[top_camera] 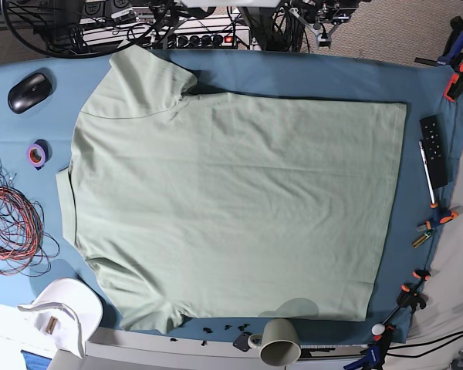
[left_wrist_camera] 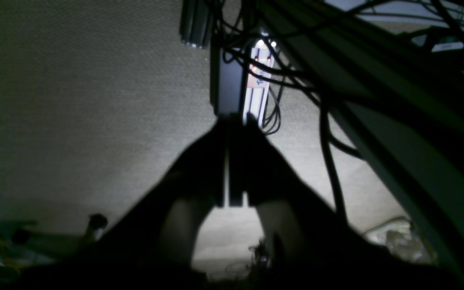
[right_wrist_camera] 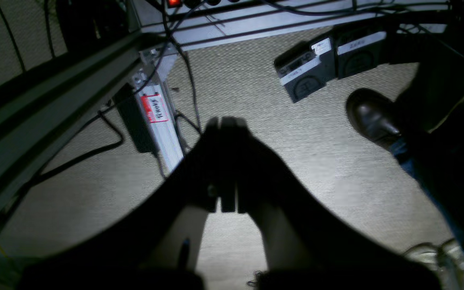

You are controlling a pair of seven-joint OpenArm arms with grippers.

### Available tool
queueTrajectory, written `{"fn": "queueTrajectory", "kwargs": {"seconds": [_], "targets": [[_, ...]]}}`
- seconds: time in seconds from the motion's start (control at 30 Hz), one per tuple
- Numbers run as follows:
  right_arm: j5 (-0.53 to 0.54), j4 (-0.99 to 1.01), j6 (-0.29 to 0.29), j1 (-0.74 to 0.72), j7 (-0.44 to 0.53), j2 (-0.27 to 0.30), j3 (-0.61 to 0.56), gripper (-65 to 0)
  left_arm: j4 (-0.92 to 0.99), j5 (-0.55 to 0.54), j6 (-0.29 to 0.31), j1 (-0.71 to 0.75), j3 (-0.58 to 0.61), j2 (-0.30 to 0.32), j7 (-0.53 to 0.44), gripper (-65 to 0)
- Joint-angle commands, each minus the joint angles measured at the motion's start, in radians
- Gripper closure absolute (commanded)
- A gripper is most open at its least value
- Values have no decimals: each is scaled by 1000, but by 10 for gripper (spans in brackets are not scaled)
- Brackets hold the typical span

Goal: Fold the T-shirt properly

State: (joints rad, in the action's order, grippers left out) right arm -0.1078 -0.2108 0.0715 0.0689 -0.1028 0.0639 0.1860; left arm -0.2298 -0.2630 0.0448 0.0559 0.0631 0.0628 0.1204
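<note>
Overhead, flat T-shirt (top_camera: pixel 231 193), blue table cloth (top_camera: pixel 293 73) margin along every edge.

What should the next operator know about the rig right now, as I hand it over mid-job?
Left end effector: shut, empty, pointing at the carpet beside the table frame, off the table.
Right end effector: shut, empty, also over the carpet, near a person's black shoe.
T-shirt: spread flat on the blue table cloth, collar end toward the base view's left, hem toward its right, both sleeves out.
Done: shirt laid out; no fold visible.
Left: every fold. Both arms show only at the top edge of the base view, so both must come up over the table first.
Note: a mug stands at the near table edge by the shirt.
</note>
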Motion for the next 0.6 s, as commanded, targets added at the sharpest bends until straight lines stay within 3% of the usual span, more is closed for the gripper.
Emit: {"fn": "queueTrajectory", "kwargs": {"seconds": [0.0, 0.3, 0.57], "targets": [[-17, -23, -5, 13, 5, 29, -2, 0, -21, 0, 3, 17, 0, 8, 14, 0], [28, -370, -4, 233, 1, 158, -2, 0, -382, -5, 3, 270, 0, 72, 21, 0], [112, -797, 24, 501, -2, 216, -2, 0, -867, -37, 4, 577, -1, 200, 49, 0]]}}
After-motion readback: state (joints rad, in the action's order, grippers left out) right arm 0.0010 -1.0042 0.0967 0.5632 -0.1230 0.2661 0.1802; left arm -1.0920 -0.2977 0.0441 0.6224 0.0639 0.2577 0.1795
